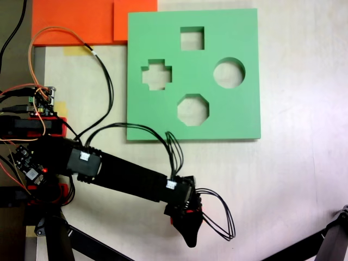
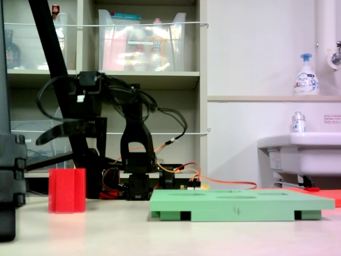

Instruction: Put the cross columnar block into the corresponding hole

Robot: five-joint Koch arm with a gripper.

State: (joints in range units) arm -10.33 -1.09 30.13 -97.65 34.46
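The cross columnar block (image 2: 66,190) is a red foam piece that stands upright on the table at the second exterior view's left. In the first exterior view only a red sliver of the block (image 1: 173,219) shows under the arm's black head. My gripper (image 2: 69,152) hangs open a little above the block, with one finger (image 2: 48,133) spread out to the left; it touches nothing. In the first exterior view the gripper (image 1: 188,228) sits right over the block. The green board (image 1: 244,109) lies farther up, and its plus-shaped corresponding hole (image 1: 156,74) is empty.
Square (image 1: 192,38), round (image 1: 229,73) and octagonal (image 1: 193,109) cutouts share the board. Orange foam sheets (image 1: 76,22) lie at the top left. A circuit board with wires (image 1: 43,101) sits by the arm's base. A black stand leg (image 1: 331,239) crosses the bottom right corner.
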